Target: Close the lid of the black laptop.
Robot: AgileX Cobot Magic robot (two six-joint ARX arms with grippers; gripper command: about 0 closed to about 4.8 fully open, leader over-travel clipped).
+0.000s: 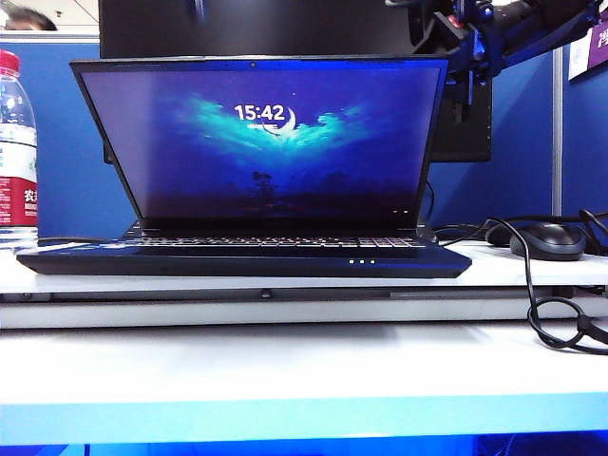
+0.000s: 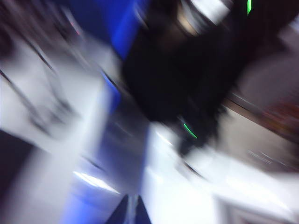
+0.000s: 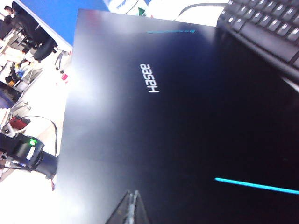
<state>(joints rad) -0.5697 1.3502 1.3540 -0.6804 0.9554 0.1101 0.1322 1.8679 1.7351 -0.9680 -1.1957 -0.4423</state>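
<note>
The black laptop point(image 1: 237, 260) stands open on the white desk, keyboard facing the exterior camera. Its lid point(image 1: 256, 142) is raised, the screen showing blue wallpaper and the clock 15:42. In the right wrist view the lid's dark back point(image 3: 187, 121) with the white Hasee logo fills the frame. My right gripper point(image 3: 132, 196) is shut, its tips close to that back surface; whether they touch is unclear. The right arm point(image 1: 472, 40) shows behind the lid's upper right corner. My left gripper point(image 2: 131, 200) appears shut in a heavily blurred left wrist view, away from the laptop.
A water bottle point(image 1: 14, 142) stands left of the laptop. A black mouse point(image 1: 548, 241) and looping cables point(image 1: 556, 318) lie to the right. A large black monitor point(image 1: 285, 24) stands behind the lid, and a separate black keyboard point(image 3: 266, 23) lies behind the laptop.
</note>
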